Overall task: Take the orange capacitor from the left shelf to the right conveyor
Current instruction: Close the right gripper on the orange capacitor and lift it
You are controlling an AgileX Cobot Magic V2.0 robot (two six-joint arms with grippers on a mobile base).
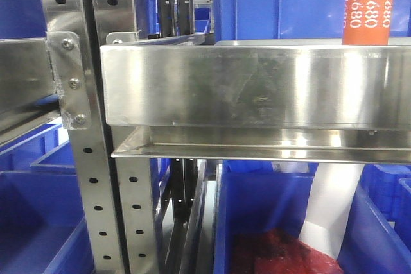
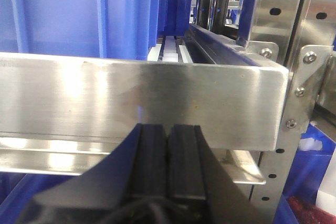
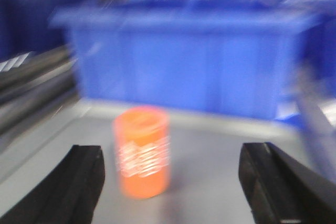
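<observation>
Left hand: closed, black pads pressed flat together with nothing between them, sitting just in front of and below the front rail of the left shelf. Front view, left to right: perforated upright with a three-bolt bracket, then the shiny rail spanning the rest of the frame. Below it, a lower-left blue bin, then a second bin holding a red mesh bundle with a white sheet leaning inside. Orange capacitor: far right, upright on the shelf level behind the rail, "4680" print visible, base hidden by the rail. Right hand: open wide, fingers either side of the capacitor, not touching it; it stands nearer the left-of-frame finger on the grey shelf floor, with a rear blue bin behind. Wrist view is blurred.
</observation>
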